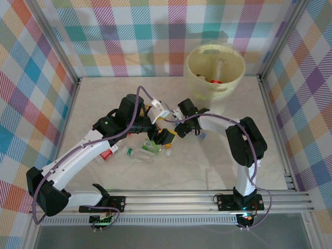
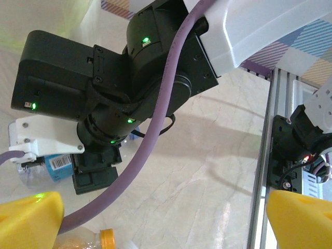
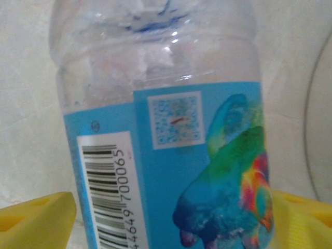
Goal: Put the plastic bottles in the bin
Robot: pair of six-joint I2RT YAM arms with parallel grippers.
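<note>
On the blue label [image 3: 171, 171] of the bottle [image 3: 155, 57] I read barcode [image 3: 106, 197] digits, seemingly 4649 700065, beside a QR code [image 3: 175, 120].

A robot test cell in a lab: checked walls [image 1: 129, 36] on aluminium posts [image 1: 52, 39] enclose the table [image 1: 207, 166] beyond and beside the right tool [image 1: 185, 125]; a slotted rail [image 1: 181, 199] runs behind it.

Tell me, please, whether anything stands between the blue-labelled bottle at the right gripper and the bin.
Nothing visible does: the blue-labelled bottle sits between the right gripper's fingers, with just open tabletop toward the bin.
</note>
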